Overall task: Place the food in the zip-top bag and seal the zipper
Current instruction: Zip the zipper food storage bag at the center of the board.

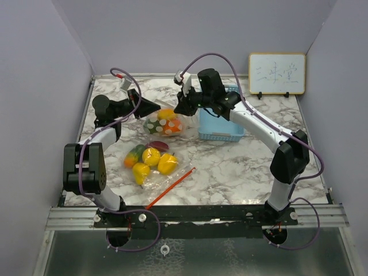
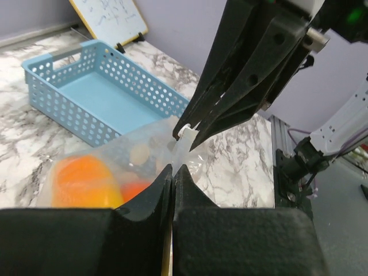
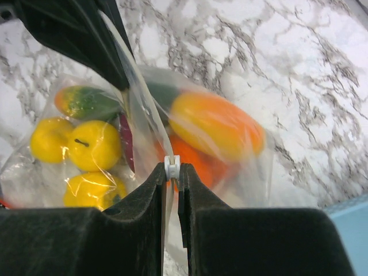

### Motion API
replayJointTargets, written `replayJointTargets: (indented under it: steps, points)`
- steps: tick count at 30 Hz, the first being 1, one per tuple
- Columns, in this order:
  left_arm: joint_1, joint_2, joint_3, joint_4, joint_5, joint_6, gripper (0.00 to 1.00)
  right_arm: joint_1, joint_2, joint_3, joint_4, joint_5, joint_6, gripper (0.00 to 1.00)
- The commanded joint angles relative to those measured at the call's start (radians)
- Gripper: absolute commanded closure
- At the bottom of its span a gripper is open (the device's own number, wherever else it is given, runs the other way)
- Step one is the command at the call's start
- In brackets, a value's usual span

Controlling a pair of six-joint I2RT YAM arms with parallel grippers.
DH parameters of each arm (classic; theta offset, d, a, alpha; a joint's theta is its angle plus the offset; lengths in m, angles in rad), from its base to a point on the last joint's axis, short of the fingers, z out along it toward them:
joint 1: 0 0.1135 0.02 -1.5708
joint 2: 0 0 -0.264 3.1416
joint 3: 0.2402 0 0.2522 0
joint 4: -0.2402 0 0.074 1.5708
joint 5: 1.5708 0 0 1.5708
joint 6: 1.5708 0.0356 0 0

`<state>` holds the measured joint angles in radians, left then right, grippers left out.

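Observation:
A clear zip-top bag [image 1: 172, 127] hangs just above the marble between my two grippers. Inside it are an orange-yellow piece of food [image 3: 215, 123] and a green, white-dotted one [image 1: 153, 125]. My left gripper [image 2: 172, 168] is shut on the bag's top edge at its left end. My right gripper [image 3: 171, 168] is shut on the white zipper slider [image 3: 172, 163], close to the left gripper's fingers [image 3: 75, 34]. The zipper strip runs taut between them.
A second clear bag [image 1: 150, 163] lies on the table nearer the bases, holding yellow, green-orange and purple food; its red zipper strip [image 1: 171, 188] points toward the front edge. A light blue basket [image 1: 221, 137] stands behind the right gripper. A small whiteboard [image 1: 276, 73] leans at the back right.

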<state>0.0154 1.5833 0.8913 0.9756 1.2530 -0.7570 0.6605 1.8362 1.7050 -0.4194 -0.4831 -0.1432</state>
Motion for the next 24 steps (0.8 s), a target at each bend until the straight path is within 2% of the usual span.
replayJointTargets:
  steps: [1, 3, 9, 14, 18, 24]
  points:
    - [0.07, 0.03, -0.016, 0.448, -0.061, -0.301, 1.0, -0.03, -0.068, -0.058, -0.032, 0.14, -0.023, 0.89]
    - [0.086, 0.041, -0.025, 0.49, -0.072, -0.334, 1.0, -0.037, -0.089, -0.081, -0.03, 0.151, -0.024, 0.89]
    - [0.121, 0.048, -0.034, 0.485, -0.092, -0.331, 1.0, -0.056, -0.163, -0.211, -0.028, 0.198, -0.009, 0.89]
    - [0.125, 0.061, -0.014, 0.456, -0.087, -0.331, 1.0, -0.065, -0.223, -0.336, -0.023, 0.334, 0.015, 0.89]
    - [0.125, 0.077, 0.022, 0.339, -0.066, -0.315, 1.0, -0.088, -0.249, -0.378, -0.025, 0.434, 0.044, 0.89]
    - [0.125, 0.062, 0.059, 0.114, -0.057, -0.207, 1.0, -0.093, -0.241, -0.391, -0.057, 0.471, 0.057, 0.89]
